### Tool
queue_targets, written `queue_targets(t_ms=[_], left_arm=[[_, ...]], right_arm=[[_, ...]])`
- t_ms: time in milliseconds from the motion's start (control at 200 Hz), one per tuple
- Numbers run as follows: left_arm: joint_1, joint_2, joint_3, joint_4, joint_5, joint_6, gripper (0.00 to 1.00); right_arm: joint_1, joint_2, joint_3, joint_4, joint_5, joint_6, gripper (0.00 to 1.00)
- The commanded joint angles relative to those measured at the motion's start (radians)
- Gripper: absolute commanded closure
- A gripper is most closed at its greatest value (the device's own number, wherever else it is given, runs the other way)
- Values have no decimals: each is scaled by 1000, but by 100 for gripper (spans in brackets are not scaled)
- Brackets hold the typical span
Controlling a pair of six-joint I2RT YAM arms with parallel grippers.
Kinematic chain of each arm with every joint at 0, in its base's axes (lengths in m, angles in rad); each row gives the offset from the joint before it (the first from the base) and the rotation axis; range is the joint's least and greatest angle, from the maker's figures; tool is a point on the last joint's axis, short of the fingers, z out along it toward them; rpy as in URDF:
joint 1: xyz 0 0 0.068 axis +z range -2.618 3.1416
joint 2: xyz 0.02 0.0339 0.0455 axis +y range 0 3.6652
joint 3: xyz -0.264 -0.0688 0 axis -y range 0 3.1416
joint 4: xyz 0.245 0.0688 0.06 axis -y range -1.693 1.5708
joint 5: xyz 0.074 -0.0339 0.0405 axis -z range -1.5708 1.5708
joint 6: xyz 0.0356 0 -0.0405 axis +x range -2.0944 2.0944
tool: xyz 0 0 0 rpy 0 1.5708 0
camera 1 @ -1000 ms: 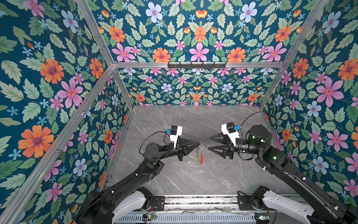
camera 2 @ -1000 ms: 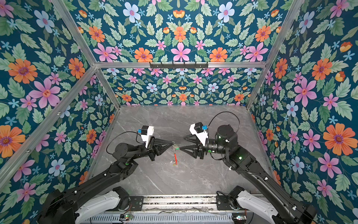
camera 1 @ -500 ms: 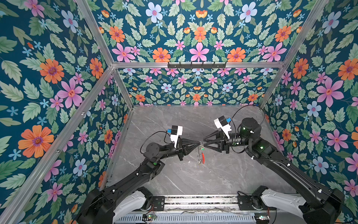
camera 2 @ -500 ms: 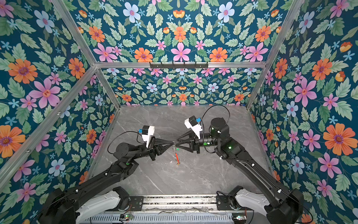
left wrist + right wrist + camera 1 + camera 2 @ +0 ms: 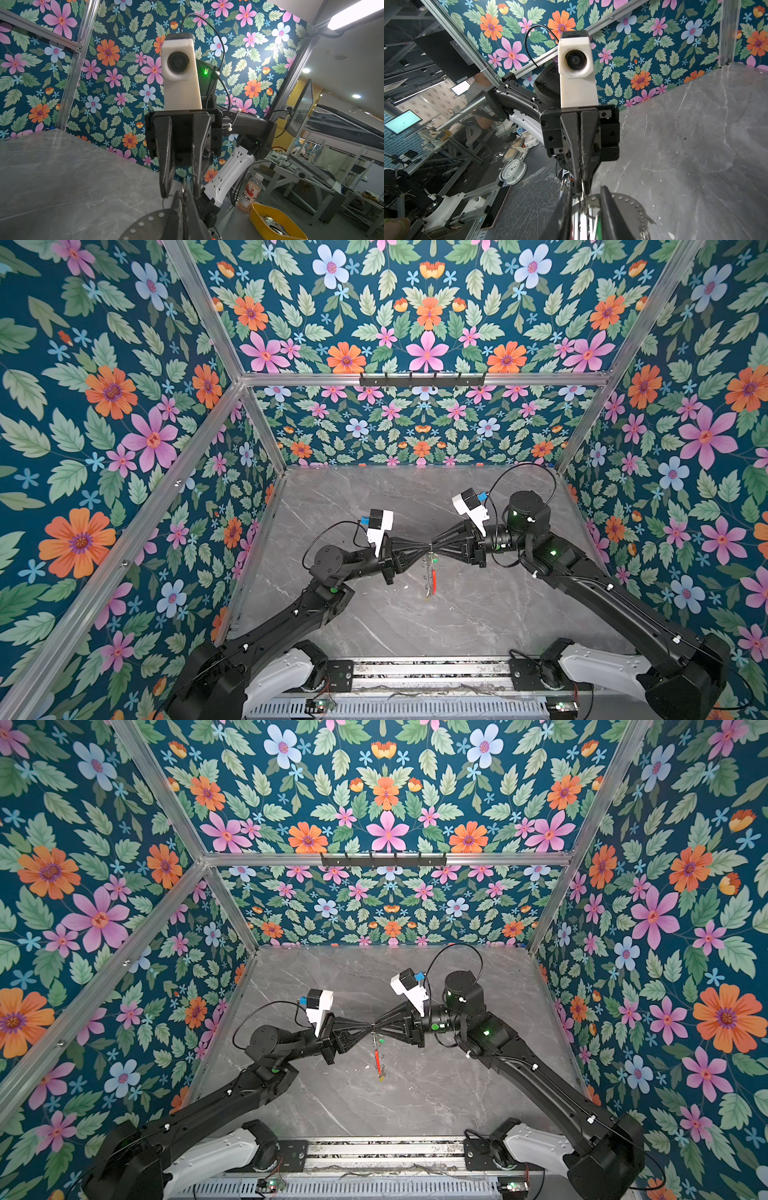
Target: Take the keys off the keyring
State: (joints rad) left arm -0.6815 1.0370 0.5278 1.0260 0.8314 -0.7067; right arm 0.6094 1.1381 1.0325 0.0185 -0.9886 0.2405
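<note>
Above the surface [image 5: 478, 614], in a top view, my left gripper [image 5: 424, 548] pinches the keyring [image 5: 433, 578], which hangs straight down with the keys [image 5: 427, 592]. Left wrist: the right gripper [image 5: 181, 188] meets it tip-to-tip. Right wrist: jaws narrowly apart around silver metal; I cannot tell its grip.

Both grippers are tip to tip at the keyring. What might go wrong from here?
The right gripper sits tip to tip with the left gripper; a bump may loosen that pinch on the keyring. It hangs above the table; a slip would drop it. The green-tagged key is small and easy to miss.
</note>
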Motion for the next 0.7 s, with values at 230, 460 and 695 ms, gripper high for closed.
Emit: queue_targets(t_ms=[230,460,695], left_arm=[[-2,-2,-2,42,-14,1,100],[0,-27,21,-64,-12,8,87],[-1,-75,106,-435,33,112,69]], right_arm=[[2,0,8,-4,10,-18,98],[3,-12,37,-118,36,-78,100],[-5,-11,165,-486,79,-302,100]])
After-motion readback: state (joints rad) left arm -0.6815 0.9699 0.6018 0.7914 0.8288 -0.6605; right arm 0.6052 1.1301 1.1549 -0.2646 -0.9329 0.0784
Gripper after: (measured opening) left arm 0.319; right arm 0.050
